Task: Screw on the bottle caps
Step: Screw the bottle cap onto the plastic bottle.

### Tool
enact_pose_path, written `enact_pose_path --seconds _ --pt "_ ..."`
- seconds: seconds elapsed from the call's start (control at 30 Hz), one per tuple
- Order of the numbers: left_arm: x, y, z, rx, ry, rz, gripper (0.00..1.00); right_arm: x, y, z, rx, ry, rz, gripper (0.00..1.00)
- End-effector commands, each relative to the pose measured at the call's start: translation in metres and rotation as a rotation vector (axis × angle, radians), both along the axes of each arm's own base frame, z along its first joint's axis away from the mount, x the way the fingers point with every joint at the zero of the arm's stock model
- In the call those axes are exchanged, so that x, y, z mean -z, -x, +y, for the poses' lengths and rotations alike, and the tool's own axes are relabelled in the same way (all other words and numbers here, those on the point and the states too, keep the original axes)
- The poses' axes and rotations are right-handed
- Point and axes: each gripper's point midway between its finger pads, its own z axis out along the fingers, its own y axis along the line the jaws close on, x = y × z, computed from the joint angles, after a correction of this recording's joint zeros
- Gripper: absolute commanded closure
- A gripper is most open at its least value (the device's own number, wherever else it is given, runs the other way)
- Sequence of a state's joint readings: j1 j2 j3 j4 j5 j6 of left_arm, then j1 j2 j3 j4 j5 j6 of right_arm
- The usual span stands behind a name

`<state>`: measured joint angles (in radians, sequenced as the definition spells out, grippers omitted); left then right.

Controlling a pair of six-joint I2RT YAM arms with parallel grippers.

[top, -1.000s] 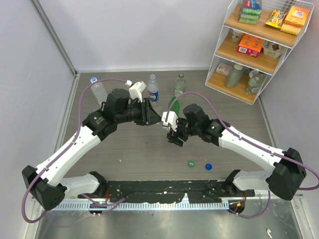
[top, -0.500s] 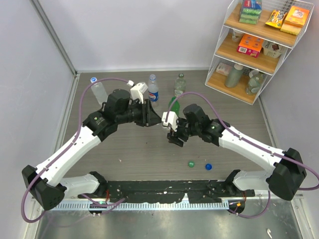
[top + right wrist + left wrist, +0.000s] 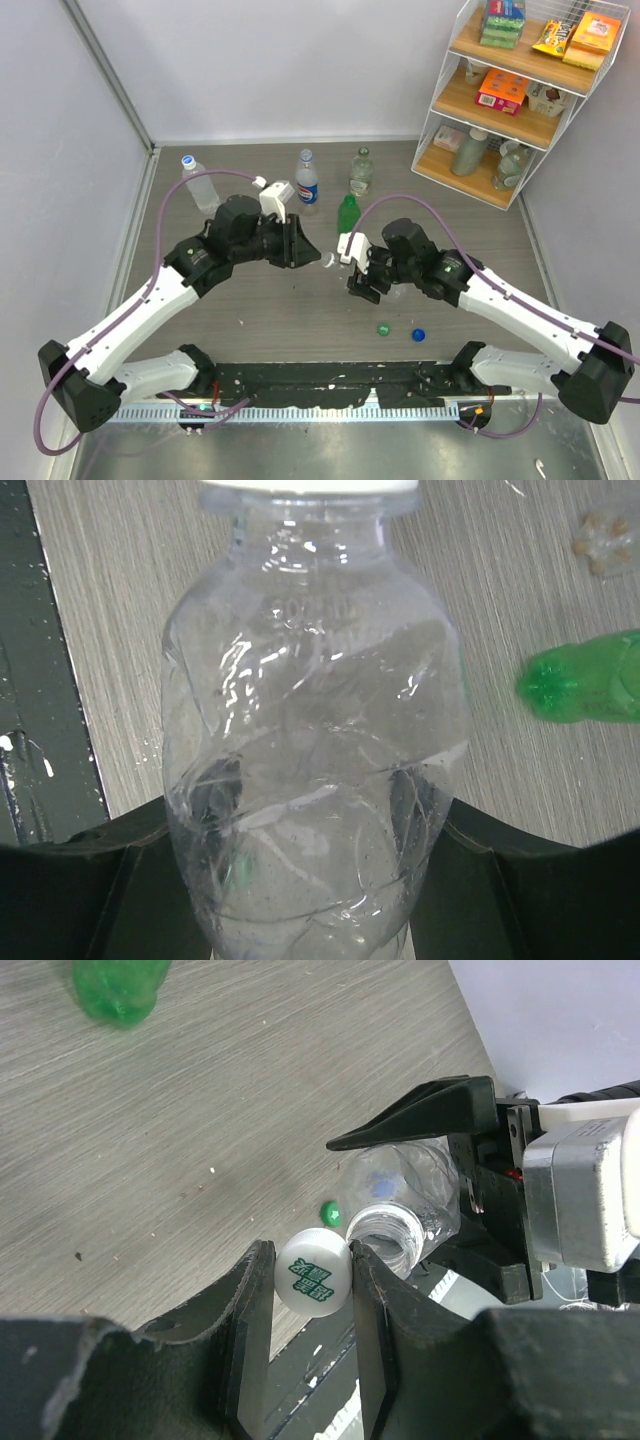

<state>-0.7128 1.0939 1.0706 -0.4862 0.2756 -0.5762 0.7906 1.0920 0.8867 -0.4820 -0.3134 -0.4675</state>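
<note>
Facing nose to nose in the top view, our left gripper (image 3: 322, 258) and right gripper (image 3: 360, 282) hold their loads close for joining; the green cap (image 3: 383, 328) and blue cap (image 3: 418, 335) wait nearby on the table (image 3: 260, 300); in the left wrist view, narrow fingers (image 3: 245, 1300) pinch the white cap (image 3: 313, 1274), green-printed, just beside the open mouth of the clear bottle (image 3: 405, 1185); in the right wrist view, wide fingers clamp its dented, transparent belly.

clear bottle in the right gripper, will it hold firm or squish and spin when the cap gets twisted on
The clear bottle looks empty, so it is probably very light. Its thin walls are creased, so it would likely dent under a harder squeeze. Smooth and round in the right gripper, it may spin under twisting.
</note>
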Motion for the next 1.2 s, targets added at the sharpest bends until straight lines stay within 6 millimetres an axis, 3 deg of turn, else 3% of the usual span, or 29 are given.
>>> enact_pose_path --seconds 0.0,0.1,0.4,0.47,0.77,1.17 --pt "0.030 0.013 0.019 -0.025 -0.097 0.065 1.00 -0.071 -0.009 0.026 -0.042 -0.232 -0.156 0.94" --pt "0.010 0.014 0.013 -0.015 -0.031 0.028 1.00 -0.064 -0.013 0.025 -0.019 -0.205 -0.132 0.99" --pt "-0.046 0.006 0.034 -0.152 0.075 -0.114 0.97 -0.045 -0.018 0.013 0.061 -0.179 -0.133 0.99" --pt "-0.053 0.008 0.030 -0.135 0.102 -0.116 0.96 -0.042 -0.017 0.013 0.047 -0.168 -0.136 0.99" --pt "-0.068 0.017 0.001 0.026 0.161 -0.098 0.95 -0.042 0.001 0.028 -0.107 -0.143 -0.055 0.99" --pt "-0.067 0.018 -0.006 0.053 0.179 -0.080 0.92 -0.034 0.006 0.039 -0.139 -0.160 0.009 0.99"
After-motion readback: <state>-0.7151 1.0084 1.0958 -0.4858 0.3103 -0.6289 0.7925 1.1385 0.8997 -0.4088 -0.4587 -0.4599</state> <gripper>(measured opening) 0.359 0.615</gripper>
